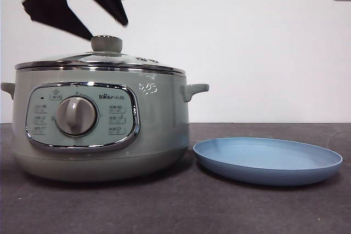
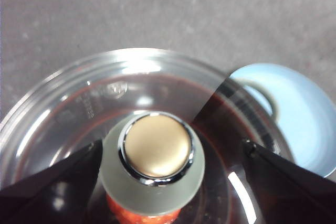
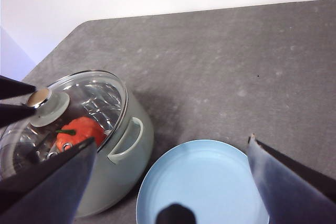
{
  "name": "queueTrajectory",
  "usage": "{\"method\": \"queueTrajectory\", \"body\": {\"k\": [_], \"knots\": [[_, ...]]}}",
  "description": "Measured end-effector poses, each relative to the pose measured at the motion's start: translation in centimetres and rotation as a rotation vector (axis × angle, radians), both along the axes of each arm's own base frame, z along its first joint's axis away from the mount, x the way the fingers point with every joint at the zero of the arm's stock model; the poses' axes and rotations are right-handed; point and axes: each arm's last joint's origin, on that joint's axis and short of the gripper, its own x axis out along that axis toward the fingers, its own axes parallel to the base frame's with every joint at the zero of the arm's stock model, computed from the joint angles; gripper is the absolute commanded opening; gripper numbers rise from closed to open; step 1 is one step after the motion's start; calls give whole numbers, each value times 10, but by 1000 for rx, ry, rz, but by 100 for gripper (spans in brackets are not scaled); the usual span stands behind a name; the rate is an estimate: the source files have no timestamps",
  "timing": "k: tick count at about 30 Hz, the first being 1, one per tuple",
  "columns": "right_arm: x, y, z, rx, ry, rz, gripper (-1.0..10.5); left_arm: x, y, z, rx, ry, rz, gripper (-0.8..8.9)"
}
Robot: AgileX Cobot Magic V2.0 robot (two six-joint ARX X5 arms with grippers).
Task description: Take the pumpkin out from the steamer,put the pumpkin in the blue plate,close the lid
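Steamer (image 1: 159, 119) is pale sage green with a chrome-framed panel. Lid (image 3: 100, 98) is clear glass, steel rim, pale green knob (image 2: 153, 163) capped gold-ish. Pumpkin (image 3: 81, 131) orange-red, green stem. Plate (image 1: 269, 160) light blue, surface (image 1: 247, 206) speckled dark grey.

The steamer (image 1: 101, 127), a big round sage-green cooker with side handles, a chrome-framed panel and a centre dial, is parked upright on the dark counter (image 1: 219, 206). It's capped by the lid (image 1: 104, 58) (glass, steel rim, pale green knob), seated flat and closed. The pumpkin (image 3: 79, 130), orange-red with a green stem, can be seen through the glass inside. The blue plate (image 1: 267, 160) is laid flat just beside the steamer, nothing on it.
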Motion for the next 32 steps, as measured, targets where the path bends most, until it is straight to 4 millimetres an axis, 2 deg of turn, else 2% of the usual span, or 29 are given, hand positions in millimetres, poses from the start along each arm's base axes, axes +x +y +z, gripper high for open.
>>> {"method": "queueTrajectory", "body": {"k": [4,9,10,14,15,32], "knots": [[1,0,-1,-1,13,0,476,6,-2,-9,31,18,-2,437],[3,0,-4,-4,33,0,476,7,-2,-9,50,7,-5,422],[3,0,-4,-4,34,0,476,7,-2,-9,55,4,-7,375],[3,0,-4,-4,35,0,475,7,-2,-9,70,-6,-21,7],[3,0,-4,-4,35,0,473,7,-2,-9,77,-13,-28,-11],[3,0,-4,-4,36,0,473,7,-3,-5,84,-66,-37,-8]]}}
